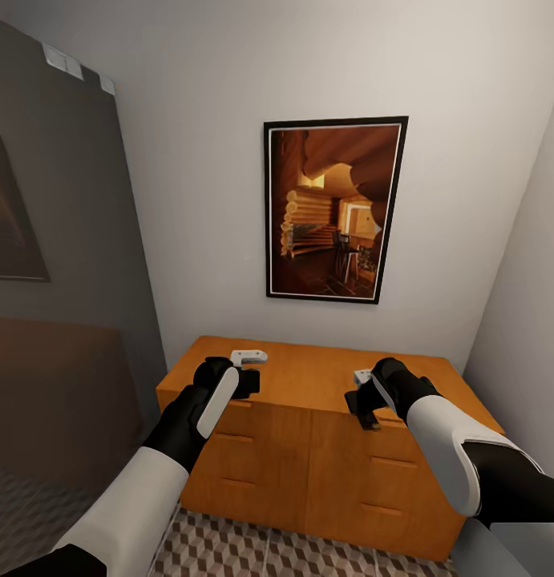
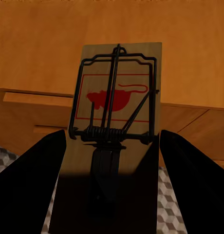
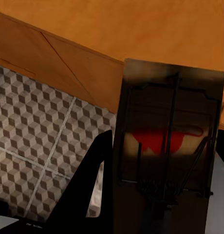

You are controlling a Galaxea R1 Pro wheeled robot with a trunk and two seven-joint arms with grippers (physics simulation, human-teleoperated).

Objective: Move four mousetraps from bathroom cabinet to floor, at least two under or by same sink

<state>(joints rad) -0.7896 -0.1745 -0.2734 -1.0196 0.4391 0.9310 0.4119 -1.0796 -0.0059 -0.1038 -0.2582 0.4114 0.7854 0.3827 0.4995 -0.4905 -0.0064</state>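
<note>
The orange-brown cabinet (image 1: pixel 309 373) stands against the wall ahead, drawers shut. Both arms reach over its front edge. My left gripper (image 1: pixel 246 377) is shut on a mousetrap (image 2: pixel 141 53), a wooden board with a red mouse print and dark wire, held between the dark fingers (image 2: pixel 39 185). My right gripper (image 1: pixel 363 401) is shut on a second mousetrap (image 3: pixel 156 83), which stands tilted beside one dark finger (image 3: pixel 87 195). Cube-patterned bathroom floor (image 1: pixel 268 553) lies below the cabinet and also shows as tiles (image 3: pixel 39 131) in the right wrist view. The sink is out of view.
A framed picture (image 1: pixel 334 210) hangs on the wall above the cabinet. A dark grey wall (image 1: pixel 60 240) closes the left side and a white wall (image 1: pixel 533 320) runs close along the cabinet's right end.
</note>
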